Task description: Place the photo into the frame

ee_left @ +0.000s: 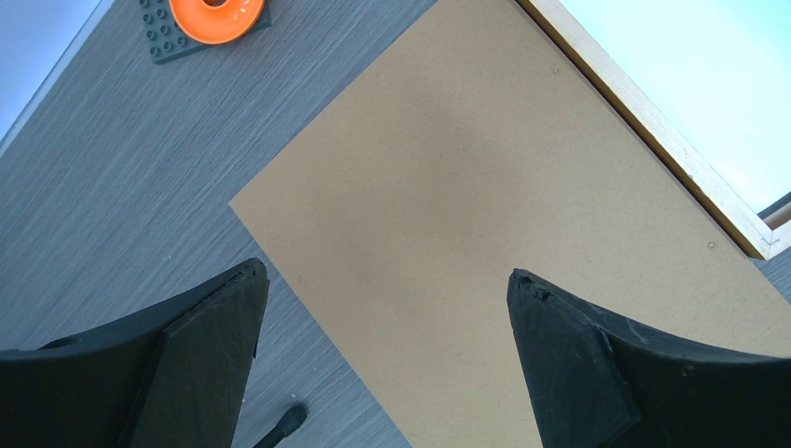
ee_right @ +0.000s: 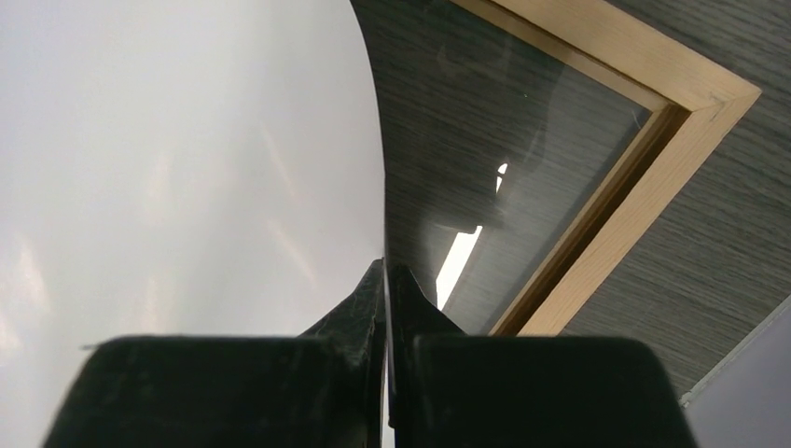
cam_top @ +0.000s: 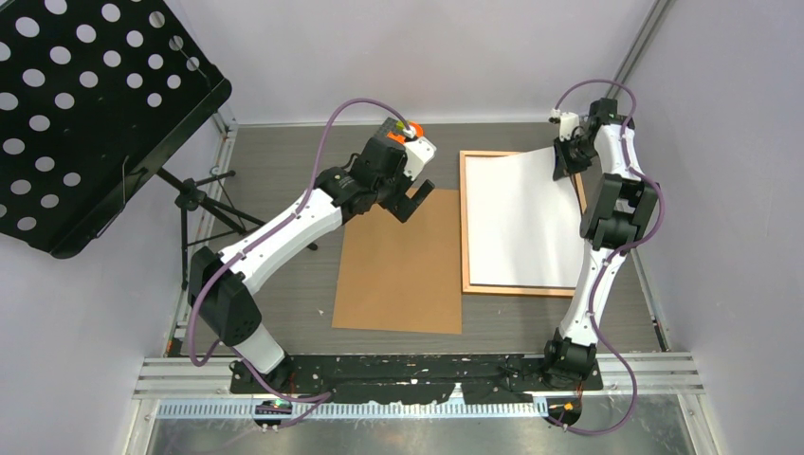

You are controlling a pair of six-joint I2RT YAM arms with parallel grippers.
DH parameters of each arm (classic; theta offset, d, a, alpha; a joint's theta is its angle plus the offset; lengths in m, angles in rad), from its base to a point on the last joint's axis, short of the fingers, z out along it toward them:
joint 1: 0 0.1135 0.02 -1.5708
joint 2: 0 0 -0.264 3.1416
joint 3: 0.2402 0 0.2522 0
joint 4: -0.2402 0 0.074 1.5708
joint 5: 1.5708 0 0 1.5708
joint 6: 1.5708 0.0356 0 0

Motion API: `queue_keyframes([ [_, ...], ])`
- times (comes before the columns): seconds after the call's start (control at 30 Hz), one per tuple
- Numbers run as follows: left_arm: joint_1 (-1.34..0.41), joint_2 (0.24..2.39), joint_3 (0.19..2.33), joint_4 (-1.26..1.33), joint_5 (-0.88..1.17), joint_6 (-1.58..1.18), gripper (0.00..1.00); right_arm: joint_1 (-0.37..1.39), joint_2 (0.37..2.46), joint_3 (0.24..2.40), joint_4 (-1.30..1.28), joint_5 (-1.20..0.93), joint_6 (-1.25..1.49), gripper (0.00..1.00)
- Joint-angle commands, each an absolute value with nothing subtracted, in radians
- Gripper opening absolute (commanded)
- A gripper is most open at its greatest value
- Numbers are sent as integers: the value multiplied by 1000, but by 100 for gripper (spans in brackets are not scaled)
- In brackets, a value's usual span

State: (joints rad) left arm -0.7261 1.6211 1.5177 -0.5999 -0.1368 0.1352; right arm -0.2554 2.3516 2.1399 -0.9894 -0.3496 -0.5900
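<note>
One photo (cam_top: 520, 223), white back up, is spread over the one frame (cam_top: 465, 237) near the surface's right edge, with its far right corner raised off the wood. Your right gripper (cam_top: 564, 166) has its jaws clenched on that corner. Your left gripper (cam_top: 414, 204) hangs with its jaws released and spread wide, holding nothing, above the single brown board (cam_top: 398, 265) at the middle of the surface, just beside the frame's left side. Only the right wrist view shows you the clear pane (ee_right: 522, 140) inside the frame's corner, under the curling paper. The left wrist view gives you one orange ring (ee_left: 216, 14) on a dark studded plate (ee_left: 163, 42), beyond the board's corner.
</note>
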Motion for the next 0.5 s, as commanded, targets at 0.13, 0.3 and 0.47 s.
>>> queue_keyframes([
  [0.13, -726, 1608, 1531, -583, -128, 129, 100, -253, 2337, 2116, -942, -344, -564, 6],
  [0.3, -726, 1608, 1531, -583, -129, 130, 100, -253, 2338, 2121, -937, -327, -566, 6],
  [0.47, -726, 1608, 1532, -583, -128, 128, 100, -253, 2338, 2122, -933, -311, -569, 15],
])
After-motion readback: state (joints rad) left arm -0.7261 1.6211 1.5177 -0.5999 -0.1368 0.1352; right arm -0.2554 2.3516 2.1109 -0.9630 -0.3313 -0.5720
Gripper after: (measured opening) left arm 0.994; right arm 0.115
